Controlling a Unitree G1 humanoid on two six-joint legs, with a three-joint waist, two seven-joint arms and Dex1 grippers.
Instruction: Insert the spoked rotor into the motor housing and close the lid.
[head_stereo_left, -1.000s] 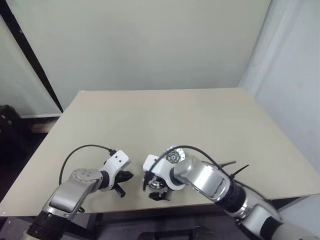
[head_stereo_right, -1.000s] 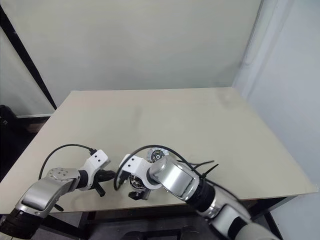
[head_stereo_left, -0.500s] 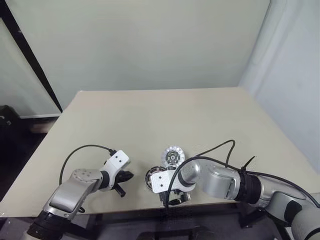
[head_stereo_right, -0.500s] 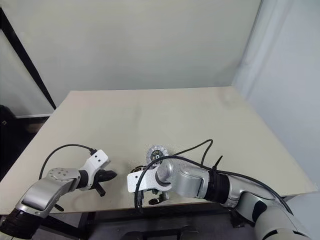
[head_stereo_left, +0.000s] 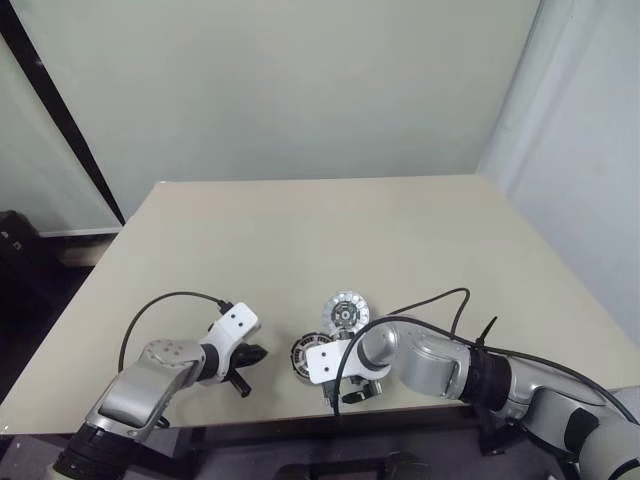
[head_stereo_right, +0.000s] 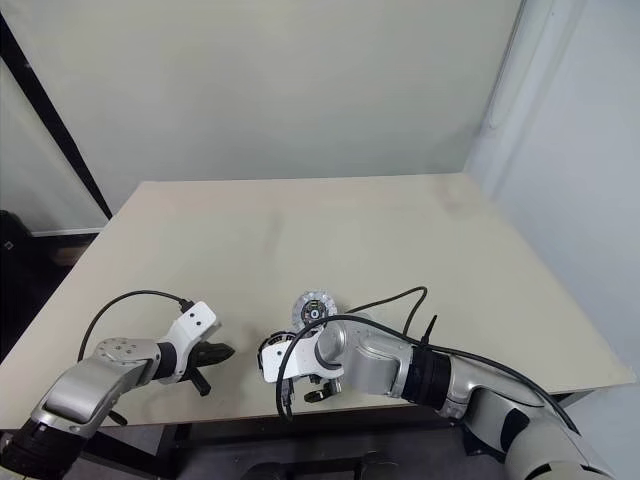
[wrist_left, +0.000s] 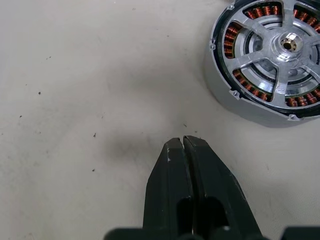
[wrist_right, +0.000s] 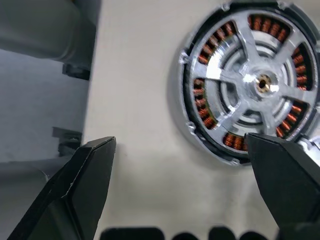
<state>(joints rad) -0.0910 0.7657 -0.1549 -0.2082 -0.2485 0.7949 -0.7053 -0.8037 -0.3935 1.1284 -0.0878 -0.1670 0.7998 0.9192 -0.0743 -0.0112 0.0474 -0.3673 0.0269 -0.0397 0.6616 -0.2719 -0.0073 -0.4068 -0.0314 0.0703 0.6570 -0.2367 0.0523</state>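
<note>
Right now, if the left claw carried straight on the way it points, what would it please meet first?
Probably the bare beige tabletop just ahead of the shut left claw; the round silver motor housing with copper windings lies off to one side.

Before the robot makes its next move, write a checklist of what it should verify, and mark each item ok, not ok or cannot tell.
1. Right gripper open and empty: ok, fingers wide apart with nothing between them.
2. Right gripper centred over the motor housing: not ok, the housing sits toward one finger.
3. Left gripper out of the way: ok, shut, empty, apart from the housing.
4. Housing facing up and uncovered: ok, copper windings and hub show.
5. Lid off the housing: ok, it lies flat on the table just beyond.
6. Spoked rotor located: cannot tell.
</note>
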